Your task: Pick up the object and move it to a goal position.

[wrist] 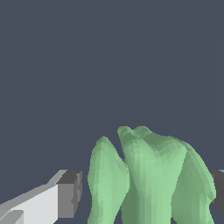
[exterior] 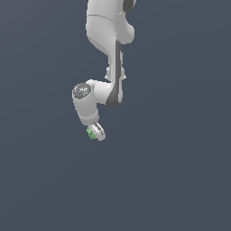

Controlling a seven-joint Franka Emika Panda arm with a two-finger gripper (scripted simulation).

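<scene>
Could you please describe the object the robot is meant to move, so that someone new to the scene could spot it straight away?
Start at the white robot arm that comes down from the top of the exterior view and follow it to its lowest tip, the pincer. There, between the fingers, sits a green blob. It is the only coloured thing against the plain grey background, lumpy and knobbly, far smaller than the arm.

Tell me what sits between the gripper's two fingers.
The green blob sits there, as the wrist view shows: one finger to one side with a thin gap, the other at the frame's edge. In the exterior view it shows at the gripper.
</scene>
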